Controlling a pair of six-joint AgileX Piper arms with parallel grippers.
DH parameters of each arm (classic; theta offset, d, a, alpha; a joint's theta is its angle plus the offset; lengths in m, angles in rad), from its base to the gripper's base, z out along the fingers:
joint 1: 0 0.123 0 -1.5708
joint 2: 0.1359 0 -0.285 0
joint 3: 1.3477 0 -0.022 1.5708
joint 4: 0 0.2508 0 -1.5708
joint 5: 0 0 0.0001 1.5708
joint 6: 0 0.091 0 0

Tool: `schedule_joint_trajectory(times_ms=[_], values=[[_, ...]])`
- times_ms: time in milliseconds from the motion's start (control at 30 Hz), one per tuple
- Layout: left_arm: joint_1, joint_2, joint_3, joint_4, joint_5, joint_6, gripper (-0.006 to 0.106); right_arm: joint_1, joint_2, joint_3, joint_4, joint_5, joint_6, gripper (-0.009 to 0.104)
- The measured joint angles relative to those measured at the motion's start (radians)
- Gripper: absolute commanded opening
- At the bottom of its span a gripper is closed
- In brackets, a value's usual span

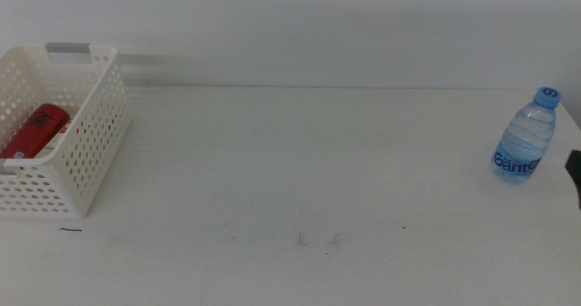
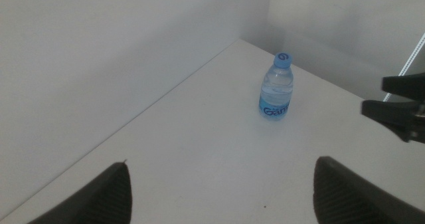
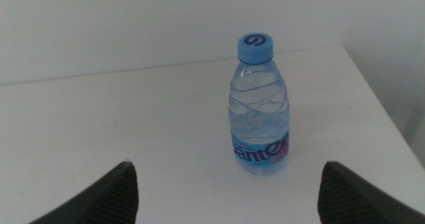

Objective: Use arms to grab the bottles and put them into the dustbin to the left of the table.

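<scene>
Nearest to me, the white table carries a few faint dark scuff marks close to its near edge. The left gripper hangs over that bare surface with its two dark jaws spread wide and nothing between them; it faces across the table toward the right end. The right gripper is likewise spread wide and empty, held well above the table, still short of the water bottle, which stands in line with the gap between the jaws but apart from them. In the middle view only a dark sliver of this gripper shows at the right edge.

Further back on the right, the small water bottle stands upright, blue cap on, blue label around its lower part, near the table's far right corner. On the far left sits the white perforated dustbin with its grey handle bar at the back rim. A red soda can lies tilted inside it.
</scene>
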Motion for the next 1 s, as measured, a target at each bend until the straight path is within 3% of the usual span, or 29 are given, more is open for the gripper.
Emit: schedule_joint_trajectory(times_ms=[200,333,400,567,667,800,1000], values=[[0.0,0.0,0.0,0.0,0.0,0.0,0.094,0.0,0.15,-0.001,0.0,-0.126,0.018,0.088],[0.0,0.0,0.0,0.0,0.0,0.0,0.094,0.0,0.26,-0.001,0.004,-0.289,-0.026,0.088],[0.0,0.0,0.0,0.0,0.0,0.0,0.094,0.0,0.328,-0.002,0.039,-0.363,-0.075,0.086],[0.0,0.0,0.0,0.001,-0.002,0.0,0.094,0.0,0.563,-0.002,0.202,-0.598,-0.277,0.086],[0.0,0.0,0.0,0.004,-0.002,0.0,0.094,0.0,0.697,-0.004,0.258,-0.741,-0.324,0.086],[0.0,0.0,0.0,0.004,-0.004,0.0,0.094,0.0,0.874,-0.048,0.282,-0.844,-0.352,0.086],[0.0,0.0,0.0,0.004,-0.008,0.0,0.094,0.0,1.086,-0.193,0.282,-0.869,-0.358,0.086]])
